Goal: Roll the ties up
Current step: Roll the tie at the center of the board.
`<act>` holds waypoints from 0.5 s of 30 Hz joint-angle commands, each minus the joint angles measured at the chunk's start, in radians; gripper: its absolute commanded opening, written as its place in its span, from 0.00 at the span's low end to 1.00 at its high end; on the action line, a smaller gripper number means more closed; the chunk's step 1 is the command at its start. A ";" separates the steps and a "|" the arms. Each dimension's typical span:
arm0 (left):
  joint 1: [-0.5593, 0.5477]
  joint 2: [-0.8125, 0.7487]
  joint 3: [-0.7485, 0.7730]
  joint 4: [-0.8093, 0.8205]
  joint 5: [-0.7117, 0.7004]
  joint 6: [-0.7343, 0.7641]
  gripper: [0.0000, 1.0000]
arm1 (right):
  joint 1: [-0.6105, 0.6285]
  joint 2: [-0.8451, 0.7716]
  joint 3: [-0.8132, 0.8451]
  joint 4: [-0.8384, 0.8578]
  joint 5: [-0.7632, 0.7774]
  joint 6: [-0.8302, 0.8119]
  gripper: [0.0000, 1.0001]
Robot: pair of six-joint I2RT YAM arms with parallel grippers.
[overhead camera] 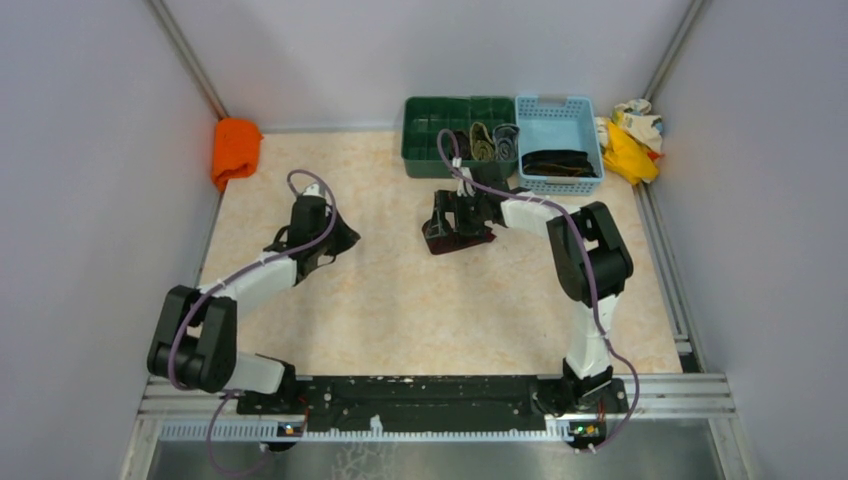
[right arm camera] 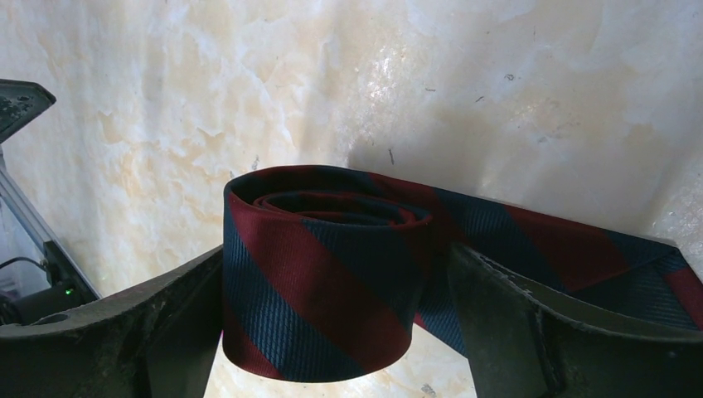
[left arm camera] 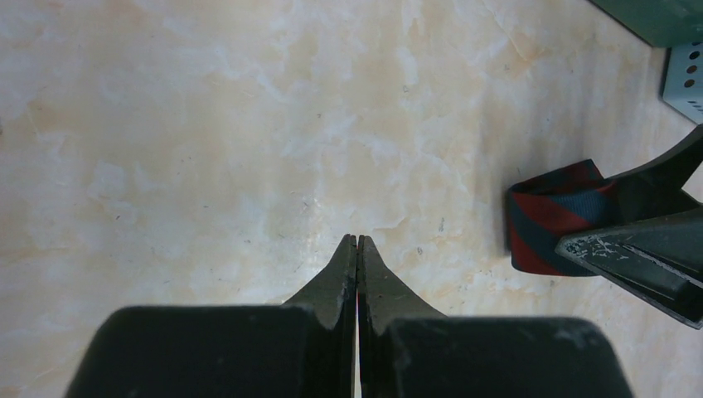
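- Table [overhead camera: 400, 310] walled on the left, far and right sides; a rail runs along the near edge by the arm bases; the widest bare room is the middle and near half, between the two arms.
- Far edge crowded: bin [overhead camera: 410, 150] and basket [overhead camera: 558, 103] side by side, touching; cloth [overhead camera: 235, 148] in the far-left corner; rags [overhead camera: 632, 140] in the far-right corner.
- Rolls [overhead camera: 485, 145] sit in the bin's near compartments.
- Left gripper [left arm camera: 357, 240] over bare table left of centre; fingers pressed together, nothing between them; well apart from the cloth and the left wall.
- Right gripper [right arm camera: 336, 257] just in front of the bin; fingers spread wide, one on each side of the tie [right arm camera: 323, 282]; they do not squeeze it.
- Tie: dark red and navy, wound into a roll lying flat on the table; coil axis upright, spiral on top in the wrist camera's view; the loose tail leaves to the right in that view, behind the right finger [right arm camera: 539, 332].
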 commanded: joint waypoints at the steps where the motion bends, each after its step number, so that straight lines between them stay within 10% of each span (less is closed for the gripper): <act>1: -0.008 0.048 -0.021 0.081 0.082 0.003 0.00 | -0.012 -0.024 0.024 -0.046 0.035 -0.029 0.98; 15: -0.121 0.469 0.141 0.327 0.300 -0.105 0.00 | 0.044 -0.010 0.066 -0.084 0.015 -0.060 0.99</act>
